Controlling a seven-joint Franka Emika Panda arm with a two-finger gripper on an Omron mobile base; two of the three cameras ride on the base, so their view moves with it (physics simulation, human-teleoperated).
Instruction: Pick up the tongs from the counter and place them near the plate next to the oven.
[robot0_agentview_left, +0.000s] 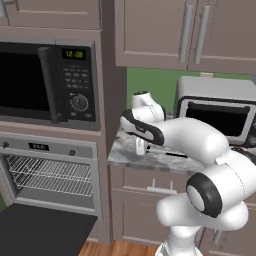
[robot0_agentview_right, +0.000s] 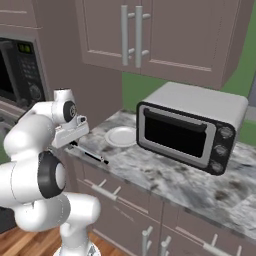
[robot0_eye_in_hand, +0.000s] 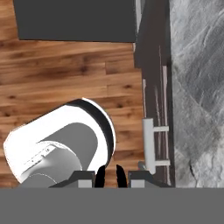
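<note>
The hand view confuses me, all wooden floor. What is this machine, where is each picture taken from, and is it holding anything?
The machine is a white robot arm with a two-finger gripper. Two pictures come from cameras behind the arm, one on its left and one on its right. The third camera sits on the hand and looks along the fingers, here down past the edge of the counter to the floor. On the counter are a silver toaster oven and a white plate; the thin dark tongs are in the gripper, held by one end. The wall oven stands open to the left, under a microwave. The fingers show a narrow gap with the tongs between them.
</note>
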